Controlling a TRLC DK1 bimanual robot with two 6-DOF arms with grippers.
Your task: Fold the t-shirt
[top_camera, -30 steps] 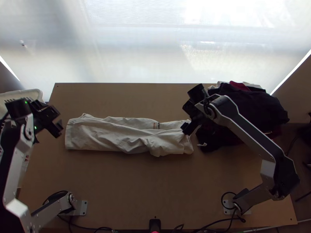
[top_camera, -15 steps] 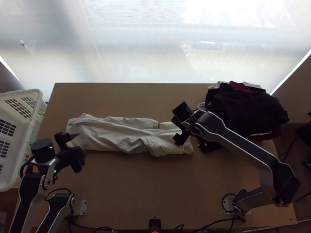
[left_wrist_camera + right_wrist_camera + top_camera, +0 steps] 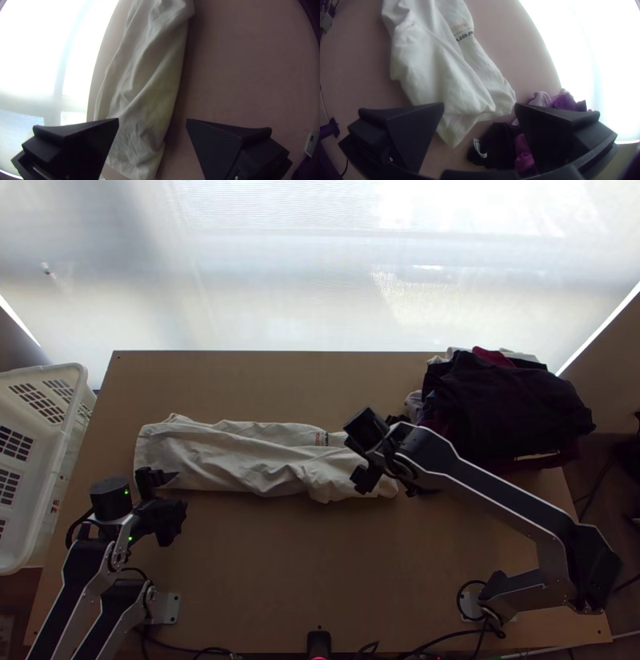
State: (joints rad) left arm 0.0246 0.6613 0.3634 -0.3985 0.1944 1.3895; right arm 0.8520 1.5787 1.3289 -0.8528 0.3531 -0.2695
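1. Whole-garment shift: the t-shirt (image 3: 240, 460) is laid as a long, creased strip, apparently folded lengthwise. If one end alone is drawn across, the strip could be skewed or opened out, because the other end is not pinned.
2. Wrong cloth taken: the pile of dark clothes (image 3: 512, 408) is heaped beside the shirt's right end. A dark garment (image 3: 495, 143) could be pinched along with the shirt, its edge being very near.
3. Partial layer grip: at that end a loose corner (image 3: 453, 138) is left projecting past the upper layer. If only the top layer is caught, the lower one could be left behind (creases would be deepened too).
4. Location: the shirt is placed across the middle of the table (image 3: 280, 564), between the two arms.
5. Right gripper (image 3: 479, 104): its fingers are spread wide and nothing is held. It is poised at the shirt's right end; clearance above the cloth cannot be judged with certainty in this dim light.
6. Left gripper (image 3: 152, 120): its fingers are likewise set wide apart, with nothing held. It is positioned by the shirt's left end, toward the near edge of the table.
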